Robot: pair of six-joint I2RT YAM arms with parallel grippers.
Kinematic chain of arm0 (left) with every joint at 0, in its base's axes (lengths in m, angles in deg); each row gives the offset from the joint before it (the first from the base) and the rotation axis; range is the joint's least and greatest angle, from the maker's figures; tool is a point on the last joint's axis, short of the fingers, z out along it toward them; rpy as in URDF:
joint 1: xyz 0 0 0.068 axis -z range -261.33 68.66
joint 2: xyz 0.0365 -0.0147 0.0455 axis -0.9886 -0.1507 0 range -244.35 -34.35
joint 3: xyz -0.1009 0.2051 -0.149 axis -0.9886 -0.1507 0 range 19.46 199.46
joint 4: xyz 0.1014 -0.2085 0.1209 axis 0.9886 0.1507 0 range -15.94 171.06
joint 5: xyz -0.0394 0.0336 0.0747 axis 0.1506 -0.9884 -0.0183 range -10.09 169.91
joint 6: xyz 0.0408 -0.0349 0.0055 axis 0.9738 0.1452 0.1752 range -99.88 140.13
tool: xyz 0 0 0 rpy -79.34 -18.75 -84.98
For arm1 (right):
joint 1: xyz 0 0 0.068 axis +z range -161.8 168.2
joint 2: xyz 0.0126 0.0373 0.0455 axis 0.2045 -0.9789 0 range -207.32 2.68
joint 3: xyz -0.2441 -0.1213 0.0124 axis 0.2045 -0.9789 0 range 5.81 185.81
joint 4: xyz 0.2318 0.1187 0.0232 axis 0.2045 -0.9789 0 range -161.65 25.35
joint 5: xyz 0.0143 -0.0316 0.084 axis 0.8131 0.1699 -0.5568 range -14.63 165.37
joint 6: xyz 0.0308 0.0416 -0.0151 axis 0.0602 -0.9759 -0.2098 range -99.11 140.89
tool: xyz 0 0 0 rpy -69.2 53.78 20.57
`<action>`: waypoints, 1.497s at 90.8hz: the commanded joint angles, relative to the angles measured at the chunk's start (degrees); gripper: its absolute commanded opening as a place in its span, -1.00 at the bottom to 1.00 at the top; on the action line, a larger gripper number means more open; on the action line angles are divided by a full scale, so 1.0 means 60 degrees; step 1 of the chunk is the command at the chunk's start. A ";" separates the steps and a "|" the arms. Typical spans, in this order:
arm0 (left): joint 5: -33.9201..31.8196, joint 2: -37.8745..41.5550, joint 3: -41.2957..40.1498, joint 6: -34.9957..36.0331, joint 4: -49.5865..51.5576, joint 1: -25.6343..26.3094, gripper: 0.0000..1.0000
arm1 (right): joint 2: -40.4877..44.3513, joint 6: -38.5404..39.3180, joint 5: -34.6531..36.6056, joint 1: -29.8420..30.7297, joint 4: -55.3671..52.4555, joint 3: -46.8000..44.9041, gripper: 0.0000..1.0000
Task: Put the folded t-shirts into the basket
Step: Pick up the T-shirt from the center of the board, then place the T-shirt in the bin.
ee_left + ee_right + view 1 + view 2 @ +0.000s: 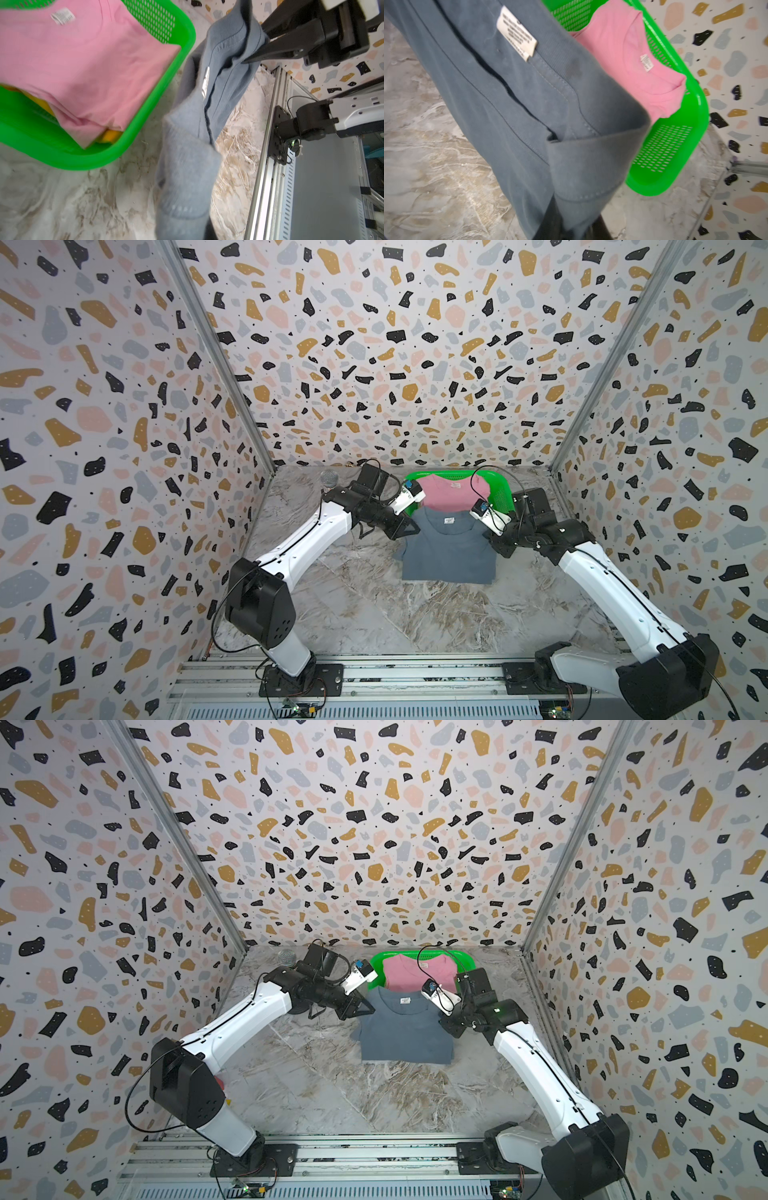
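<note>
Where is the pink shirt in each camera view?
In a top view: pink shirt in the green basket, beyond the grey shirt.
In a top view: pink shirt, same spot.
Left wrist: pink shirt in the basket.
Right wrist: pink shirt behind the grey shirt.
Shared landmark: the green basket.

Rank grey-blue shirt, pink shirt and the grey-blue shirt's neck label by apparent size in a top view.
1. grey-blue shirt.
2. pink shirt, though partly covered and farther off.
3. neck label, clearly smallest.
</note>
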 commanded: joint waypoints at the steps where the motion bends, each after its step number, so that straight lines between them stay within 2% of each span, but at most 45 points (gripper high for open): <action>1: 0.0163 -0.0557 0.1026 -0.0276 -0.0203 -0.0001 -1.00 | -0.0059 0.0095 0.0785 -0.0165 -0.0265 0.1013 -1.00; 12: 0.0037 -0.1344 0.2200 -0.0529 -0.0253 -0.0002 -1.00 | -0.0575 0.0070 0.1214 -0.0400 -0.0305 0.1849 -1.00; 38: -0.0264 -0.3561 0.5343 -0.1080 -0.0187 0.0002 -1.00 | -0.2406 -0.0116 0.1353 -0.1206 -0.0676 0.4104 -1.00; 79: -0.1425 -0.7099 0.9084 -0.1375 -0.0077 -0.0404 -1.00 | -0.5734 -0.0566 0.1535 -0.1687 0.0124 0.5537 -1.00; 99: -0.1819 -0.8235 0.9943 -0.1446 -0.0531 -0.0612 -1.00 | -0.7316 -0.0708 0.1642 -0.1687 0.0351 0.6474 -1.00; 131: -0.2063 -0.9043 1.0040 -0.1518 -0.0659 -0.0614 -1.00 | -0.9059 -0.0042 0.2622 -0.1745 0.0378 0.7831 -1.00; 136: -0.2211 -0.9075 0.9986 -0.1491 -0.0639 -0.0616 -0.98 | -0.9203 0.0064 0.2735 -0.1745 0.0377 0.7938 -0.92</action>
